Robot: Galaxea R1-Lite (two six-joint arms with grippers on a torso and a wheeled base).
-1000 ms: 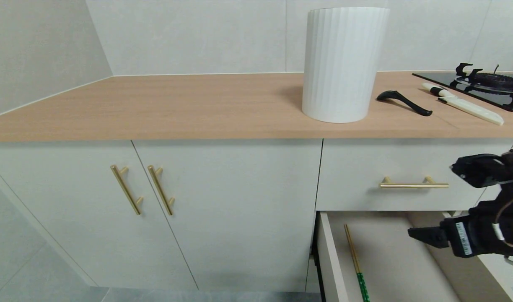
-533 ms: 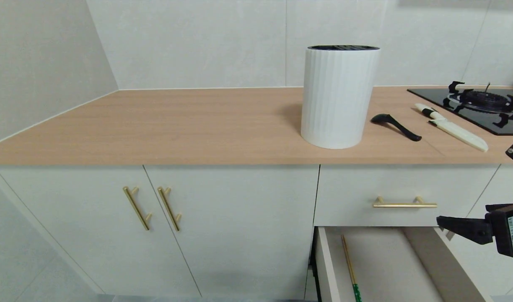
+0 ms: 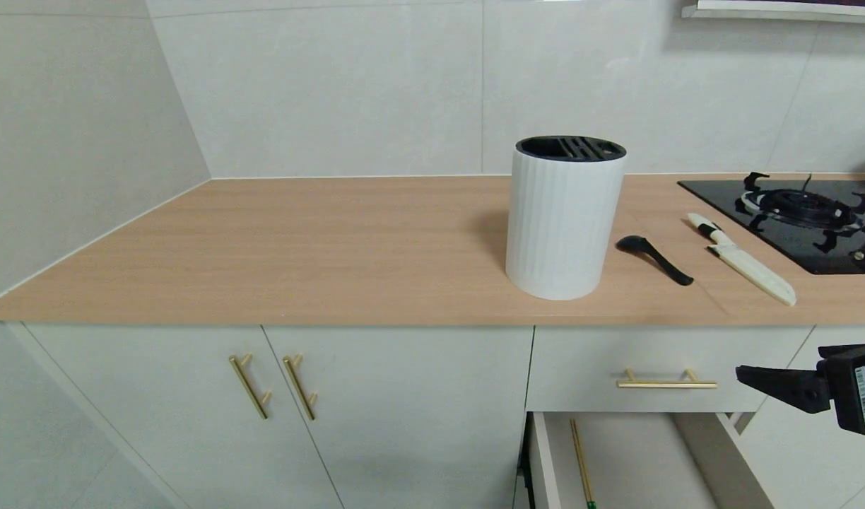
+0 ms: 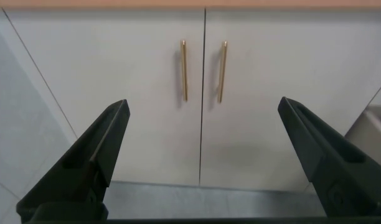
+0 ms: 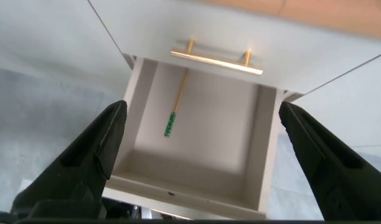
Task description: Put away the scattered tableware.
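Observation:
A black spoon and a white-bladed knife lie on the wooden counter, right of a white ribbed holder with a black slotted top. Below, the lower drawer stands pulled out with a green-tipped pair of chopsticks along its left side. My right gripper hangs open and empty above that drawer and the chopsticks; one of its fingers shows at the right edge. My left gripper is open and empty, facing the cabinet doors.
A gas hob sits at the counter's far right. A shut drawer with a gold handle is above the open one. Two cabinet doors with gold handles are to the left. Tiled walls close off the back and left.
The head camera has risen, so the whole scene sits lower in the picture. The right gripper has lifted from over the open drawer to about the height of the upper drawer front.

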